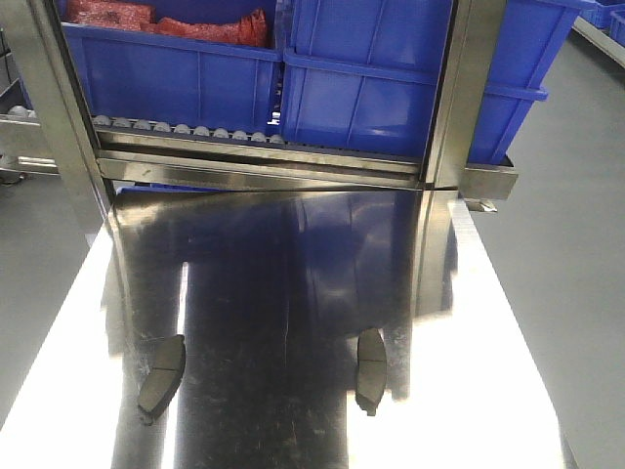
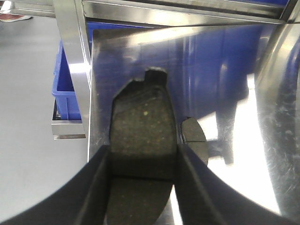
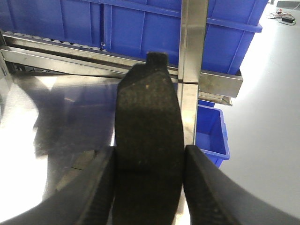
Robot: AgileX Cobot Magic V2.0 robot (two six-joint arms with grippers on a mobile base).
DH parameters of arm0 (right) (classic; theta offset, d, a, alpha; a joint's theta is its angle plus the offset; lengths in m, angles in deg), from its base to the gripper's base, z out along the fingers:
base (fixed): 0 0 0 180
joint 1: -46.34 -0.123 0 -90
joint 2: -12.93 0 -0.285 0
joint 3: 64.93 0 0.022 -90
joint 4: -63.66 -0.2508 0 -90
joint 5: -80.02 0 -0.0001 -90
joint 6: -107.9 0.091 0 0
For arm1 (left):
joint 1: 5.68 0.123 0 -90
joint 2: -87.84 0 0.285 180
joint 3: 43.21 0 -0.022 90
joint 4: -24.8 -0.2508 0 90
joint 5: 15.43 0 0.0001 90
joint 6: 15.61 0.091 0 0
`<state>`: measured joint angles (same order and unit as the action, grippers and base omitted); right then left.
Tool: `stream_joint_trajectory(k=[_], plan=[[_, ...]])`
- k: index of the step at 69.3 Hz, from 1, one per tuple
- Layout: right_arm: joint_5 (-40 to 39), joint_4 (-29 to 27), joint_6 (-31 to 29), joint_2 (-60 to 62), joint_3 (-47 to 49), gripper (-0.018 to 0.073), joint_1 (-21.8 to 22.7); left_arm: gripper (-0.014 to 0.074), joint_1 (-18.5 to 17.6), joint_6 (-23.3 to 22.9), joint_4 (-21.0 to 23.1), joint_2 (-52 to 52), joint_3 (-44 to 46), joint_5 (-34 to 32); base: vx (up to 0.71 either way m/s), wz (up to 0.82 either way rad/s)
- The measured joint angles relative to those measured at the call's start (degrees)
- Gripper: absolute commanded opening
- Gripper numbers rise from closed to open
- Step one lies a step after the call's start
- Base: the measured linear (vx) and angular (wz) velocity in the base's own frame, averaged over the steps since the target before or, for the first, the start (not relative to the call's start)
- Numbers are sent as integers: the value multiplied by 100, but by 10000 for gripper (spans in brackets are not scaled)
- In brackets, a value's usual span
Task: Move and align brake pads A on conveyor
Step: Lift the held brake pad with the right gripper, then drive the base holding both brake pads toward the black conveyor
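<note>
My left gripper [image 2: 143,152] is shut on a dark grey brake pad [image 2: 143,117], tab pointing away, held over the shiny steel tabletop [image 2: 262,154]. A second pad [image 2: 196,138] shows just right of it on the steel. My right gripper [image 3: 149,154] is shut on another brake pad [image 3: 149,112], tab up. A further pad [image 3: 84,160] lies on the steel to its lower left. In the front view two pads lie on the tabletop, one at the left [image 1: 162,371] and one at the right [image 1: 371,357]. Neither gripper shows there. The charcoal conveyor belt is out of view.
Blue bins [image 1: 371,88] stand on a roller rack [image 1: 186,132] behind the table, one holding red parts [image 1: 166,21]. Steel posts [image 1: 459,88] frame the rack. A small blue bin [image 3: 211,131] sits on the floor beside the table's right edge.
</note>
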<state>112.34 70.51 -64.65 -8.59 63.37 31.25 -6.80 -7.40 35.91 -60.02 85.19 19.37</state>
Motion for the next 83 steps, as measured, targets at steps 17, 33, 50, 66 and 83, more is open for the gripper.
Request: stream_joint_trajectory(k=[17,33,50,66,83], plan=[[0,2,0,0,-3,-10,0,-6,0,0,6,0,0,0,-1,3],[0,7,0,0,-3,-10,0,-6,0,0,18,11,0,-23,-9,35],[0,7,0,0,-7,-10,0,-6,0,0,18,11,0,-30,-18,68],[0,7,0,0,-10,-10,0,-6,0,0,18,11,0,-36,-20,77],[0,7,-5,0,-10,-10,0,-6,0,0,18,11,0,-36,-20,78]])
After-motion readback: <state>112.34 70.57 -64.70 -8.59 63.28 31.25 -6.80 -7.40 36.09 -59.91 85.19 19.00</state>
